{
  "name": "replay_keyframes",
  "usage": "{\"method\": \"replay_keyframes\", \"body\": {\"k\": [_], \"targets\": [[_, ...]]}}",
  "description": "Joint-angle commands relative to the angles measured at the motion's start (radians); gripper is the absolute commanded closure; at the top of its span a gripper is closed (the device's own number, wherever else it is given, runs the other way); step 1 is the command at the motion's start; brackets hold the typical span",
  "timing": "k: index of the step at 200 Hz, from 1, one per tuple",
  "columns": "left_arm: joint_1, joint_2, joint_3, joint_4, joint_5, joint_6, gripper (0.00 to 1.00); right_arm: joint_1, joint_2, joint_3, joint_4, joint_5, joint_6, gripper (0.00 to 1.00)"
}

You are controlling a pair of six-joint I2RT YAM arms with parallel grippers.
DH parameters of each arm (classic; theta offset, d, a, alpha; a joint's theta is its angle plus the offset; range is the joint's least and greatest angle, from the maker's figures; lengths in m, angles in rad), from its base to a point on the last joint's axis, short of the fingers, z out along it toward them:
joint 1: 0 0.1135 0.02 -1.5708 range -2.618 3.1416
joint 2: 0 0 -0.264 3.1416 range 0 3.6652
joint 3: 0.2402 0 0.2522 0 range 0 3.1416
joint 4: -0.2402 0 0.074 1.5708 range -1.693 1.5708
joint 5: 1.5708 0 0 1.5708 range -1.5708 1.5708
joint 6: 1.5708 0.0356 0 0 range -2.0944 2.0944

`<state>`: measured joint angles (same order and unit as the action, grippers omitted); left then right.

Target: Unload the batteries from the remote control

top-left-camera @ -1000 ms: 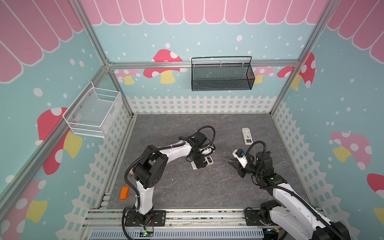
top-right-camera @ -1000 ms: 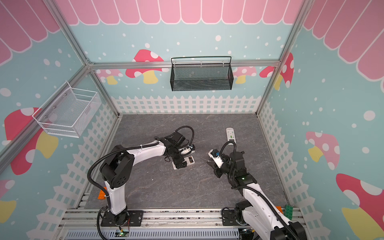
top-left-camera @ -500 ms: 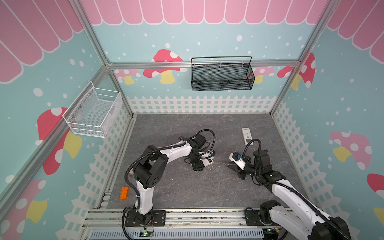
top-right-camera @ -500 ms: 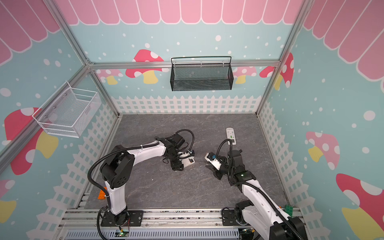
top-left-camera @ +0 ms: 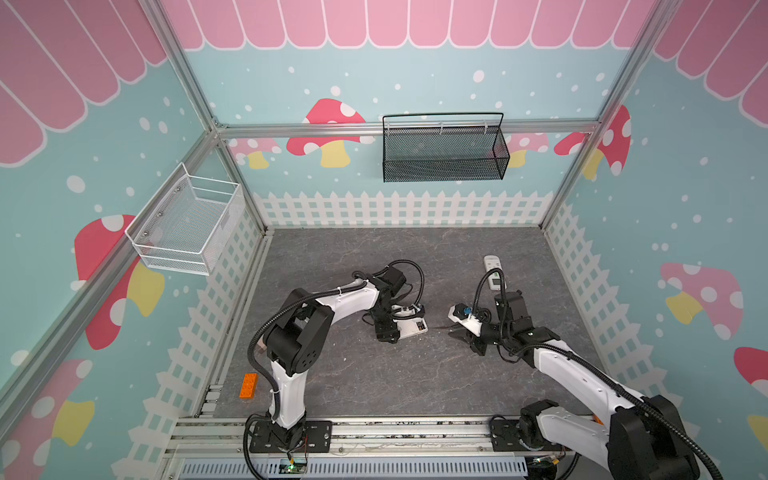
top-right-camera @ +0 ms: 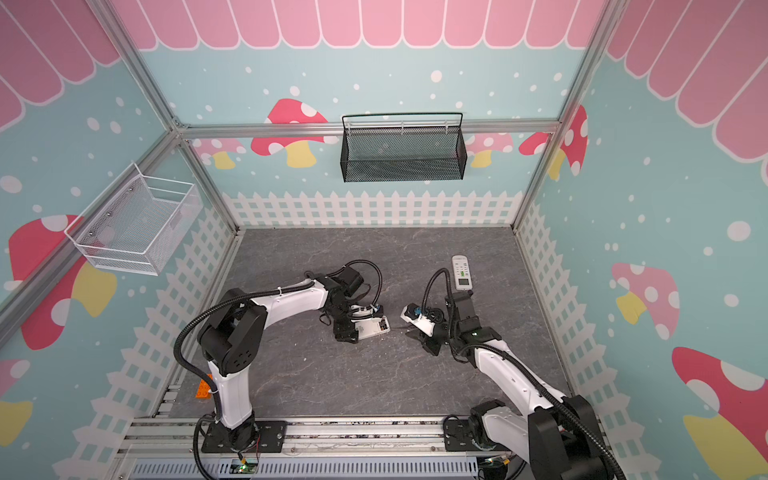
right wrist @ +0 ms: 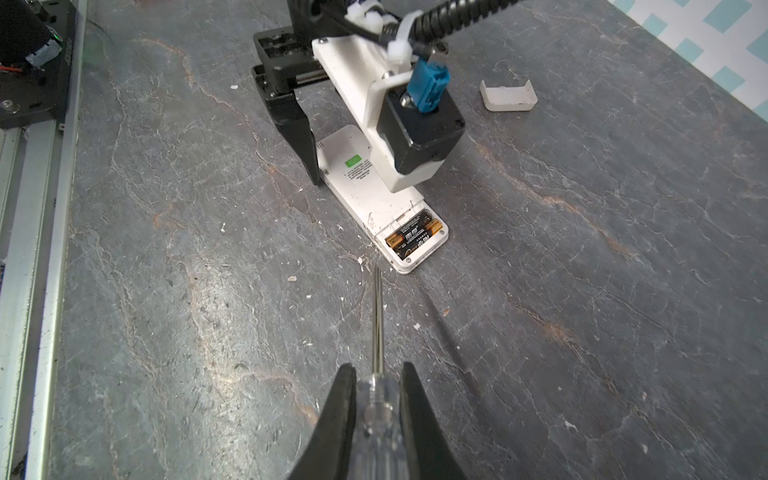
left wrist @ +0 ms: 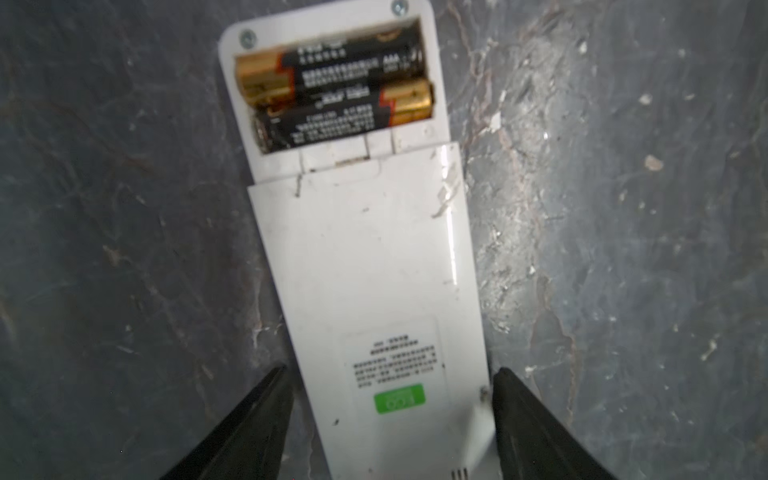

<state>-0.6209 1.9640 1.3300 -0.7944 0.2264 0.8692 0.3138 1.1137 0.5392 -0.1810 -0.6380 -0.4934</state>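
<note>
Tally taken: two batteries (left wrist: 332,66) (left wrist: 345,114), two remotes (top-left-camera: 413,328) (top-left-camera: 493,272), one screwdriver (right wrist: 377,324), one loose battery cover (right wrist: 508,96), two orange bricks (top-left-camera: 248,385). Two wire baskets hung: black (top-left-camera: 444,149), white (top-left-camera: 187,226).

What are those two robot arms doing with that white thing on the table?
They're getting the batteries out of a white remote. The left tool straddles the remote, which lies face down, its battery cover off and lying apart on the table. Both batteries sit in the open slot, not yet out. The right tool grips a clear-handled screwdriver, its tip pointing at the battery end, just short of it.
</note>
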Motion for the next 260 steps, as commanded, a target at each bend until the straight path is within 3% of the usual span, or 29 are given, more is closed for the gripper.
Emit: {"method": "replay_keyframes", "body": {"k": [1,106,165,260], "targets": [[0.001,0.025,0.024,-0.025,0.049,0.051,0.24,0.018,0.022,0.023,-0.021,-0.022,-0.057,1.00],[-0.021,0.088,-0.017,0.069,-0.052,0.186,0.25,0.028,0.200,0.110,0.027,0.015,-0.153,1.00],[-0.005,0.082,-0.039,0.061,-0.026,0.260,0.48,0.028,0.290,0.166,0.008,-0.089,-0.200,1.00],[0.010,0.081,-0.043,0.060,-0.009,0.284,0.56,0.035,0.378,0.222,-0.065,-0.151,-0.203,1.00]]}}
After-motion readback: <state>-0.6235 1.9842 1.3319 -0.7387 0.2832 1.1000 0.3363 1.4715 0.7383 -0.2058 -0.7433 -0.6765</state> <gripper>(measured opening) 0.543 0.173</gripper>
